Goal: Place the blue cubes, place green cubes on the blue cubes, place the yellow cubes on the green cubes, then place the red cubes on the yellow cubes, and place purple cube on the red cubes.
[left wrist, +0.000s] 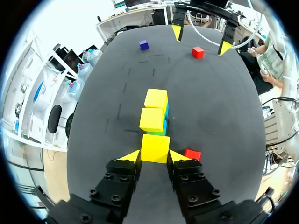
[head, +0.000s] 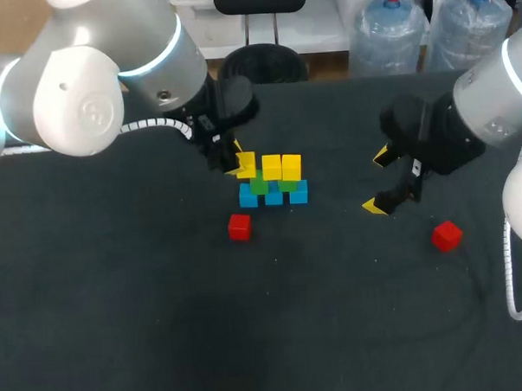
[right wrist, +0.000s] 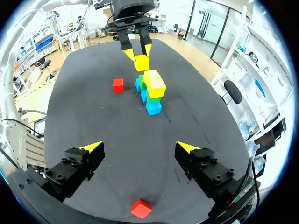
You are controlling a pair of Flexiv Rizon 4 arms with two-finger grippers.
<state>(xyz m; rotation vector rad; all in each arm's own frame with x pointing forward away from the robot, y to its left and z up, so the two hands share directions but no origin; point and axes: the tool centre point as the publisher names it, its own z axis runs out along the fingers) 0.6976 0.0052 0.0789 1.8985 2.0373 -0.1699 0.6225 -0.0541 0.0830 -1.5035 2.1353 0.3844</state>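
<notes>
A row of blue cubes (head: 273,197) stands mid-table with green cubes (head: 260,186) on top. Two yellow cubes (head: 281,167) rest on the green ones. My left gripper (head: 234,162) is shut on a third yellow cube (left wrist: 155,148) at the row's left end, higher than the other two (left wrist: 152,119). One red cube (head: 239,226) lies just in front of the stack, another (head: 446,235) to the right. My right gripper (head: 378,182) hangs open and empty right of the stack, the red cube (right wrist: 141,208) below it. A purple cube (left wrist: 144,45) lies far across the table.
The dark table (head: 145,322) has bare room in front and to the left. My right gripper (left wrist: 201,39) shows beyond the stack in the left wrist view, and my left gripper (right wrist: 138,53) shows behind the stack in the right wrist view.
</notes>
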